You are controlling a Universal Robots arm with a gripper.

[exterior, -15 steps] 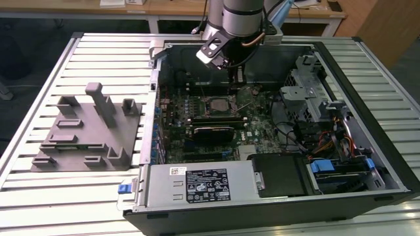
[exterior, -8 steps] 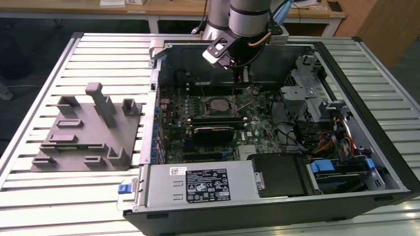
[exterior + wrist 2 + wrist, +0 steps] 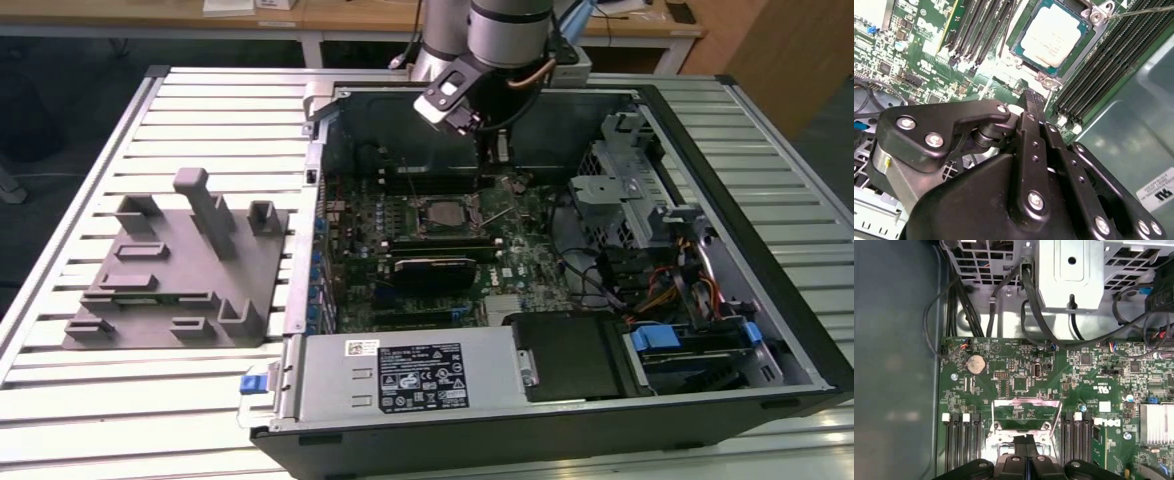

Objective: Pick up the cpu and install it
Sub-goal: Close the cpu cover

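Black bolted metal fingers [image 3: 1019, 445] sit nearest the lens, pressed together with nothing between them. The gripper [image 3: 1033, 100] hovers just beside the metal-framed socket [image 3: 1049, 76]. The cpu [image 3: 1054, 35] lies flat in that socket on the green board [image 3: 1019, 365]. Judged: a light, stiff, thin square with a smooth, slippery silver lid and a fragile underside; grip by opposite rim edges.

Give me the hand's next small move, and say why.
Probably lift the hand straight up, away from the board. The cpu already lies in the socket. The hand is shut and empty, hanging low beside that socket, so there seems to be nothing left for it to grip there.
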